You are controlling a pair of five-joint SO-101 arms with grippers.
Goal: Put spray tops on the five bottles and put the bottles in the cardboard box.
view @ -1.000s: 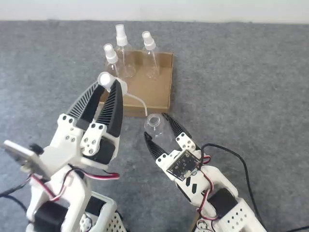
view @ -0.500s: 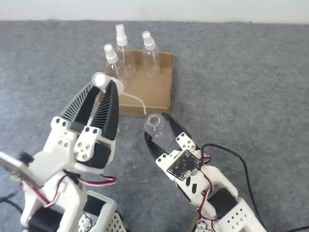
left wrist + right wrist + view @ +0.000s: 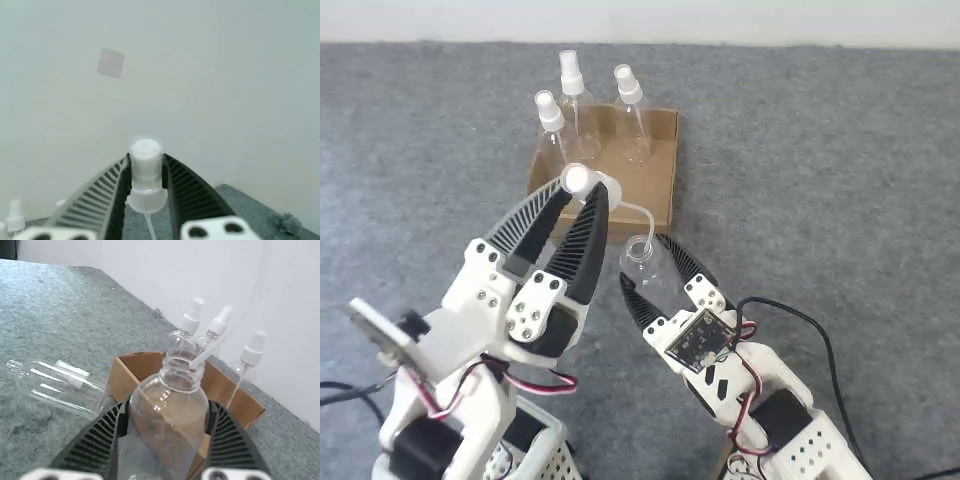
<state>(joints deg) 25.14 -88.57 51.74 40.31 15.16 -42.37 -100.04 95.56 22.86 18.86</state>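
Above grey carpet worktop (image 3: 820, 150), left pincer (image 3: 578, 195) is squeezing a white plastic spray top (image 3: 146, 165); its bendy tube (image 3: 625, 210) may be missing the clear plastic bottle (image 3: 170, 410) clamped in right pincer (image 3: 642, 262).

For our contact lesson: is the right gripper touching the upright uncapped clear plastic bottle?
Touching. The right wrist view shows the right gripper clamping both sides of the clear plastic bottle.

The bottle (image 3: 169, 412) is clear, glossy plastic. The cardboard box (image 3: 640, 185) looks matt (brown paperboard), and the table covering (image 3: 820, 150) is rough grey felt.
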